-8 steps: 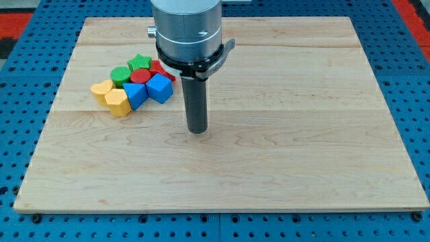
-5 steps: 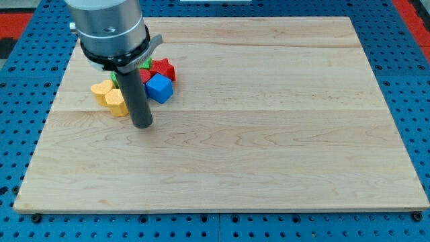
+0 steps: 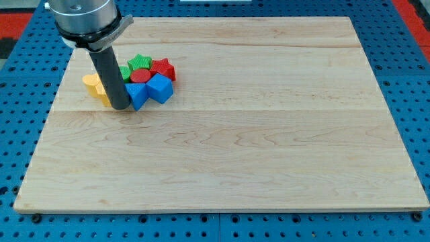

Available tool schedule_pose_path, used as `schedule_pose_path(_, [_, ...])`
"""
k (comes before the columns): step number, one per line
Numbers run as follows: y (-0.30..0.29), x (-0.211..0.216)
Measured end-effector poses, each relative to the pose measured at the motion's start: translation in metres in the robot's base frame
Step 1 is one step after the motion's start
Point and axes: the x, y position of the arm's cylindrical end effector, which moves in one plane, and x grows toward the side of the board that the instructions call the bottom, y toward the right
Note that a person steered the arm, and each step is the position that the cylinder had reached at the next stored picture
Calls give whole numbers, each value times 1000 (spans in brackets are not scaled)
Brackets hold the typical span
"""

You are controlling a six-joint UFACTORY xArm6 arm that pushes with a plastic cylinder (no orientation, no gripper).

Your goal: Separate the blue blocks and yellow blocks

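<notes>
My tip (image 3: 119, 106) rests on the board at the left, wedged between the yellow blocks and the blue blocks. Two yellow blocks (image 3: 94, 86) lie just left of the rod, partly hidden by it. A blue block (image 3: 138, 95) touches the rod's right side. A blue cube (image 3: 160, 88) sits right of that one. A red cylinder (image 3: 140, 76), a red star (image 3: 162, 68), a green star (image 3: 140, 62) and a green block (image 3: 125, 72) crowd above the blue ones.
The wooden board (image 3: 269, 134) lies on a blue pegboard table (image 3: 416, 81). The arm's grey body (image 3: 84, 17) hangs over the board's top left corner.
My tip has swept from the board's middle leftward to the cluster. The yellow blocks have shifted left and slightly up, away from the blue blocks.
</notes>
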Motion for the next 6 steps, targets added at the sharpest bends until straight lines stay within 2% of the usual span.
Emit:
schedule_pose_path(4, [-1,-33])
schedule_pose_path(6, [90,-43])
